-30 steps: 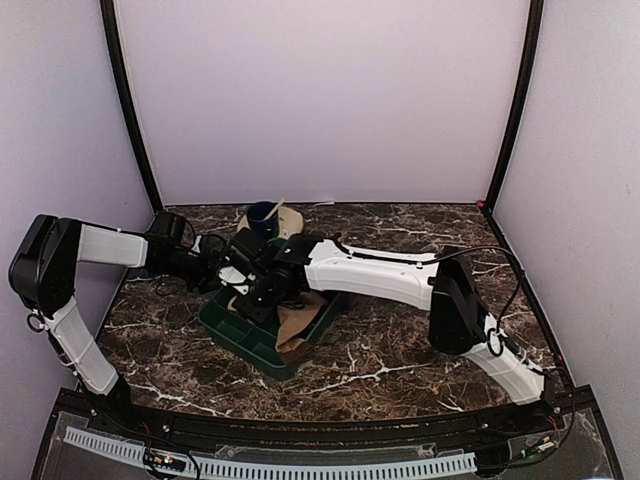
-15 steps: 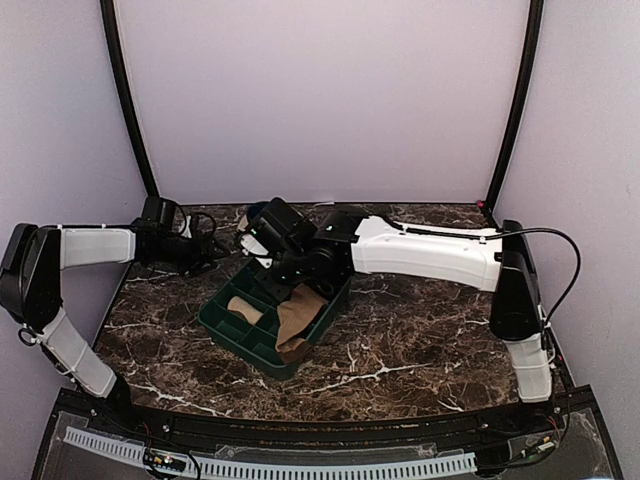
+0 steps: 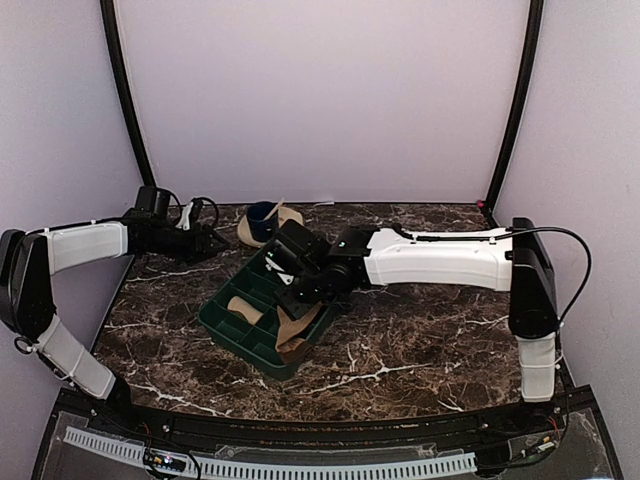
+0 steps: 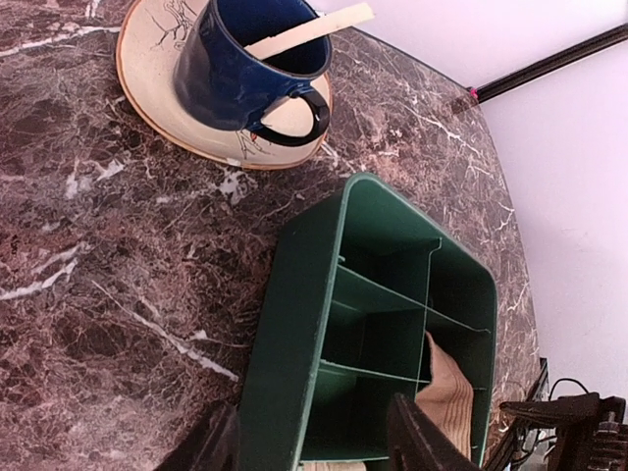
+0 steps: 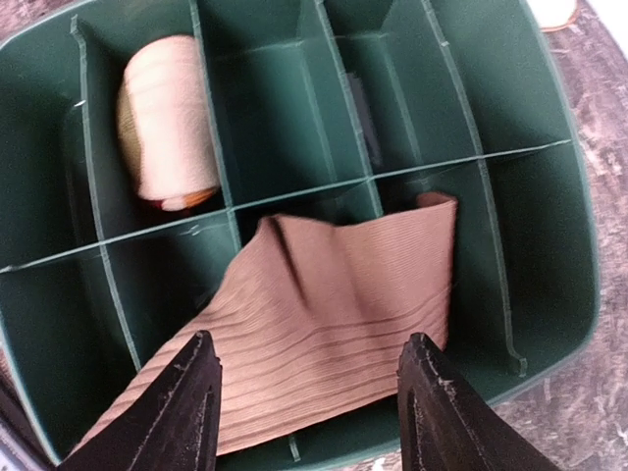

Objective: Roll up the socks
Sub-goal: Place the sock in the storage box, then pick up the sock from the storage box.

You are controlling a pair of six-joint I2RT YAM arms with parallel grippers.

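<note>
— While the bench holds a green tray, where are the socks?
— Inside: rolled sock in a cell next to a corner one, flat sock draped over dividers. My right end effector hangs wide, empty, above it, likely to regrasp; left end effector, wide and empty, sits aside.

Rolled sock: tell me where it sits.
In the right wrist view, the rolled sock lies in an upper-left compartment of the green tray, apart from the flat sock.
</note>
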